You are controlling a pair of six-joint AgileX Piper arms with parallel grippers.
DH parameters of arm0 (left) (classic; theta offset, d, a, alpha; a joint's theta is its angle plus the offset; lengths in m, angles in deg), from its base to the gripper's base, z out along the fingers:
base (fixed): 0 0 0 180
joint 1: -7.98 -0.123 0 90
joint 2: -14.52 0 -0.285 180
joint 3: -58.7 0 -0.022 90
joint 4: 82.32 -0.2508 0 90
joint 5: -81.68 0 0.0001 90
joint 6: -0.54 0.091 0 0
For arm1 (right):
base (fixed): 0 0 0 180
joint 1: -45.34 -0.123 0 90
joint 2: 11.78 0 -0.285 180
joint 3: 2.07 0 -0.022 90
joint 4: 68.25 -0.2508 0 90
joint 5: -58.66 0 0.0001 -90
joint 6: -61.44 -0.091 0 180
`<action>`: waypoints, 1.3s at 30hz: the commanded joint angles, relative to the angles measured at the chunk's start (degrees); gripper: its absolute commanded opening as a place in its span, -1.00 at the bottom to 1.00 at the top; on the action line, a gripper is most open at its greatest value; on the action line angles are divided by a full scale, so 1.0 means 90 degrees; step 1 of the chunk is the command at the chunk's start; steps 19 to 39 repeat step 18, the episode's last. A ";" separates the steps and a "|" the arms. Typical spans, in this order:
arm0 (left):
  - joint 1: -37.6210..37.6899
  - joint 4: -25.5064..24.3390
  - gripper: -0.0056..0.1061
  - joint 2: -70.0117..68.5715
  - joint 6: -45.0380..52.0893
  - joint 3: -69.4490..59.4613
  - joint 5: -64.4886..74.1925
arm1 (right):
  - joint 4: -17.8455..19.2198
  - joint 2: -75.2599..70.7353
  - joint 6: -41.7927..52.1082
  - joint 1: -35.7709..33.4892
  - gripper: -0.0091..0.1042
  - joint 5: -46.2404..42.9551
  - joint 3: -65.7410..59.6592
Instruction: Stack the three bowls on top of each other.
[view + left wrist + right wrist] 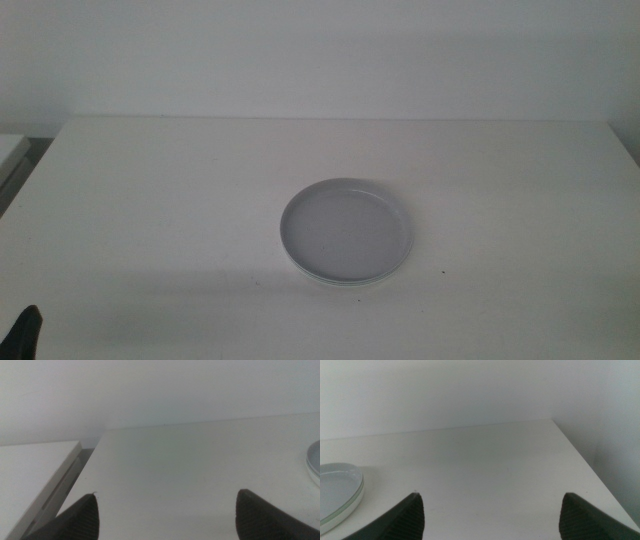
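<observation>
A white table point(150, 200) is filling the scene under a plain white wall point(320, 50), with a second white surface point(30, 470) sitting just beside its edge at about nine o'clock. The three bowls point(347, 232) are lying stacked near the table's centre, slightly toward four o'clock, grey one on top. The left gripper point(167, 515) is waiting at seven o'clock, the right gripper point(492, 515) at five o'clock, both with jaws spread wide and grasping nothing.

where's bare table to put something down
Bare table lies left of the bowl stack, and also between the stack and the right edge, and behind it to the wall. Only the middle is taken. Left gripper waits at the near left corner.
</observation>
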 commanded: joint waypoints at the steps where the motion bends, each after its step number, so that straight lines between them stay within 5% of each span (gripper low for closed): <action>1: -0.0006 0.0022 0.78 -0.0031 -0.0037 0.0000 -0.0106 | -0.0004 -0.0028 -0.0004 0.0033 0.73 -0.0055 -0.0029; 39: -0.0006 -0.0046 0.78 -0.0031 -0.0036 0.0000 -0.0232 | -0.0004 -0.0028 -0.0004 0.0033 0.73 -0.0081 -0.0029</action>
